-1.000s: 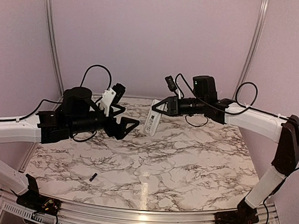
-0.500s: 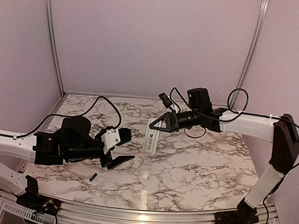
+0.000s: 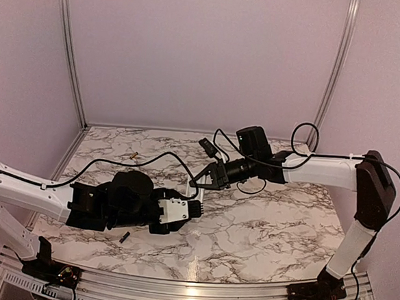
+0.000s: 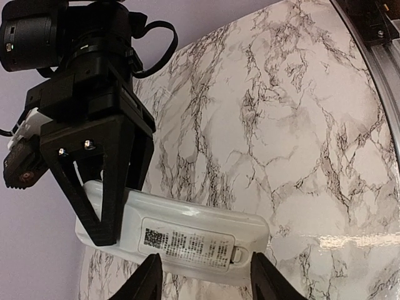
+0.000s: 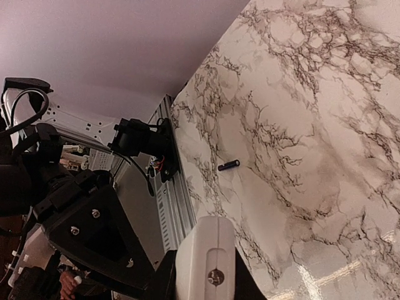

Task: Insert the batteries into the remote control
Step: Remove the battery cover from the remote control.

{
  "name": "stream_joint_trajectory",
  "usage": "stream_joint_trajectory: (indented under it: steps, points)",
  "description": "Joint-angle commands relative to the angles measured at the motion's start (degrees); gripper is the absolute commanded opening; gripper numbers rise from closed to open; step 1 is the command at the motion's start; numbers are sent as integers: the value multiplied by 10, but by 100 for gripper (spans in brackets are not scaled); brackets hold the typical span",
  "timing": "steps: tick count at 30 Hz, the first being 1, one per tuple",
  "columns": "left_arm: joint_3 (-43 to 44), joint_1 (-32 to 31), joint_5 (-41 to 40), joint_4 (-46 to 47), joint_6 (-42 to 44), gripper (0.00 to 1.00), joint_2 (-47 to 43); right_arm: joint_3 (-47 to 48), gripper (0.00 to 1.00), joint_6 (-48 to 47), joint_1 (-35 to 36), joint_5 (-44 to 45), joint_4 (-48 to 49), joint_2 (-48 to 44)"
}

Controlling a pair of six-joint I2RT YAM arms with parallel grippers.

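My right gripper (image 3: 197,183) is shut on the white remote control (image 3: 187,190) and holds it low over the table's middle. In the left wrist view the remote (image 4: 187,234) lies crosswise, label side and battery cover latch showing, with the right gripper's black fingers (image 4: 106,181) clamped on its left end. My left gripper (image 4: 209,284) is half open, its tips at the remote's free end. The blackish battery (image 3: 124,237) lies on the table near the front left and also shows in the right wrist view (image 5: 229,165). The golden-tan battery (image 3: 133,156) lies at the back left.
The marble table (image 3: 263,230) has a metal rail (image 3: 176,289) along its front edge and purple walls round the back and sides. Both arms' cables hang over the middle.
My left arm has dropped low and swung right, bringing its half-open gripper up to the remote. My right gripper has carried the remote down and to the left.
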Motion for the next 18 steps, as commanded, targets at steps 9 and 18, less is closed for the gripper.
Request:
stream_joint_trajectory:
  steps: [9, 18]
  points:
    - [38, -7, -45, -37, 38, 49, 38, -1, 0, 17, 12, -27, 11, -1]
    - [45, -6, -57, -50, 49, 50, 55, -6, 0, 37, 12, -49, 39, 2]
